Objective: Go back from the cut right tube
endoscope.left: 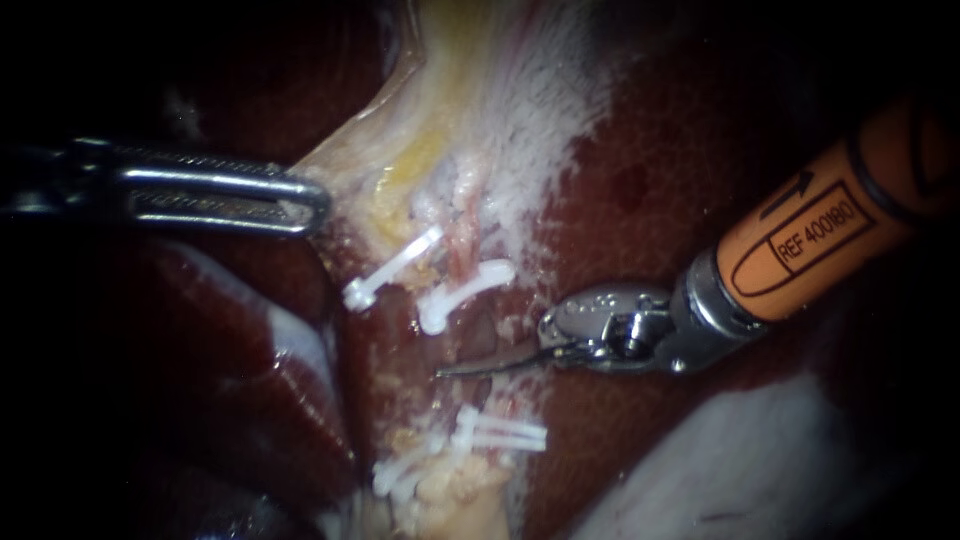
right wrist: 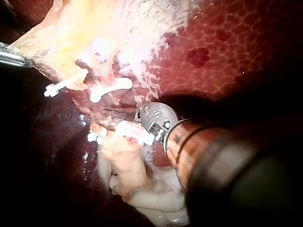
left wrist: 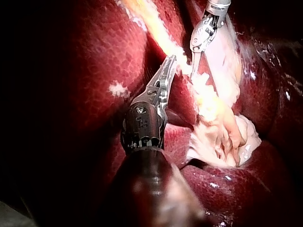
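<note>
Two white clips sit on the tubes under the pale gallbladder tissue. Several more clips lie lower down. On the right tube a cut gap shows between the upper and lower clips. My right instrument, on an orange shaft, holds its thin curved blades shut, their tips at the gap's lower edge; it also shows in the right wrist view. My left instrument is shut on the pale tissue's edge, which it holds stretched, as in the left wrist view.
Dark red liver surrounds the field, with a glossy lobe below the left instrument. A pale whitish mass lies under the right instrument's shaft. Yellowish fatty tissue hangs below the lower clips.
</note>
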Tool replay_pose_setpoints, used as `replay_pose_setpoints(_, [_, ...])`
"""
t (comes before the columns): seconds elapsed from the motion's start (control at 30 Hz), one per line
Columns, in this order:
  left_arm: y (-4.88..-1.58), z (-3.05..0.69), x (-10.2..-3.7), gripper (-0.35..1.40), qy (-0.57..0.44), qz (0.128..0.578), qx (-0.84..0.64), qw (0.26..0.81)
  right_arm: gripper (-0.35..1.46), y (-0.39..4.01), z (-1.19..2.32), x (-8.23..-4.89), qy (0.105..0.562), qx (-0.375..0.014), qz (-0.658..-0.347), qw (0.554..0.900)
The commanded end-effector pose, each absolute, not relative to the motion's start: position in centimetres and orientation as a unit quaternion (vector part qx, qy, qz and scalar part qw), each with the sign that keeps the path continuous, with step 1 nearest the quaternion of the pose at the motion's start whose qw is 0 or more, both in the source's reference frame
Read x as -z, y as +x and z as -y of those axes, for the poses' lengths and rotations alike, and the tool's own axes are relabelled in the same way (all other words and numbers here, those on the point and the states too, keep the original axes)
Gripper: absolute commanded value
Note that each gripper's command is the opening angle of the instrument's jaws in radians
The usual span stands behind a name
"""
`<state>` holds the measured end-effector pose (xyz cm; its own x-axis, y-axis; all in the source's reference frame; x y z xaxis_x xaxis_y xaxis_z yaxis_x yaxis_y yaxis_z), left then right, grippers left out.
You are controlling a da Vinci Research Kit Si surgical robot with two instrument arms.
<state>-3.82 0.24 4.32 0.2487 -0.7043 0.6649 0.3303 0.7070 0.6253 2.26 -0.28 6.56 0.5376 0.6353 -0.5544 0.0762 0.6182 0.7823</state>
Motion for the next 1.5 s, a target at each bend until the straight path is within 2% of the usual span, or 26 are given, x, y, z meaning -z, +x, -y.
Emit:
replay_pose_setpoints(0.03, [-3.82, -0.24, -4.32, -0.35, 0.183, 0.512, 0.336, 0.769, -0.35, 2.26, 0.27, -6.57, 0.392, -0.185, -0.448, 0.782])
replay_pose_setpoints(0.1, [-3.81, -0.24, -4.32, -0.35, 0.183, 0.512, 0.336, 0.769, -0.30, 2.26, 0.27, -6.58, 0.380, -0.192, -0.453, 0.784])
replay_pose_setpoints(0.17, [-3.81, -0.24, -4.32, -0.35, 0.183, 0.512, 0.336, 0.769, 0.10, 2.26, 0.25, -6.60, 0.365, -0.178, -0.463, 0.788])
replay_pose_setpoints(0.27, [-3.81, -0.24, -4.32, -0.35, 0.183, 0.512, 0.336, 0.769, 0.51, 2.26, 0.22, -6.62, 0.356, -0.169, -0.468, 0.791])
replay_pose_setpoints(0.47, [-3.81, -0.23, -4.33, -0.35, 0.183, 0.512, 0.336, 0.769, 0.74, 2.26, 0.23, -6.61, 0.352, -0.162, -0.472, 0.792])
replay_pose_setpoints(0.73, [-3.80, -0.23, -4.33, -0.35, 0.183, 0.513, 0.336, 0.769, 0.74, 2.21, 0.23, -6.59, 0.353, -0.161, -0.472, 0.792])
replay_pose_setpoints(1.07, [-3.74, -0.24, -4.38, -0.35, 0.183, 0.513, 0.335, 0.769, 0.73, 1.76, 0.07, -6.38, 0.339, -0.167, -0.480, 0.792])
replay_pose_setpoints(1.27, [-3.74, -0.24, -4.41, -0.35, 0.183, 0.513, 0.334, 0.769, 0.73, 1.48, -0.05, -6.27, 0.324, -0.164, -0.482, 0.797])
replay_pose_setpoints(1.5, [-3.71, -0.25, -4.46, -0.35, 0.183, 0.513, 0.334, 0.769, 0.83, 1.22, -0.27, -6.05, 0.289, -0.144, -0.484, 0.813])
